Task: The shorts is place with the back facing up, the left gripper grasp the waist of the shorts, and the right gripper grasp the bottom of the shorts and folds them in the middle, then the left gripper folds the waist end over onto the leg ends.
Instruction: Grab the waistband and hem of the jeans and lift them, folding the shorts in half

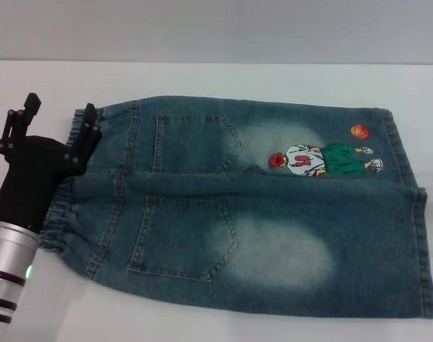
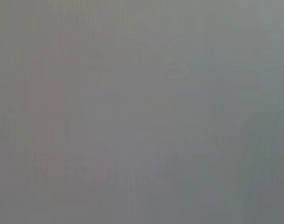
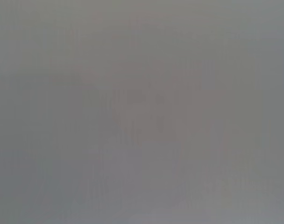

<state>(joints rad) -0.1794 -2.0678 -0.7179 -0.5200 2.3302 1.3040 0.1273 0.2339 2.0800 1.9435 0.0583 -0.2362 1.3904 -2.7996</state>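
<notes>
Nearest, the left gripper (image 1: 60, 117) reaches up-right, fingers spread apart at the waistband of the shorts (image 1: 273, 214); shorts lie left-to-right, waist left.

left tool (image 1: 60, 114) raised at left, fingers spread; right arm unseen.

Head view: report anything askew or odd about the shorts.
The shorts lie flat, back up, both legs spread unfolded. Only oddity: the waistband bunches where the left pincer, open, sits over it. The right pincer is out of view. Nothing torn.
</notes>
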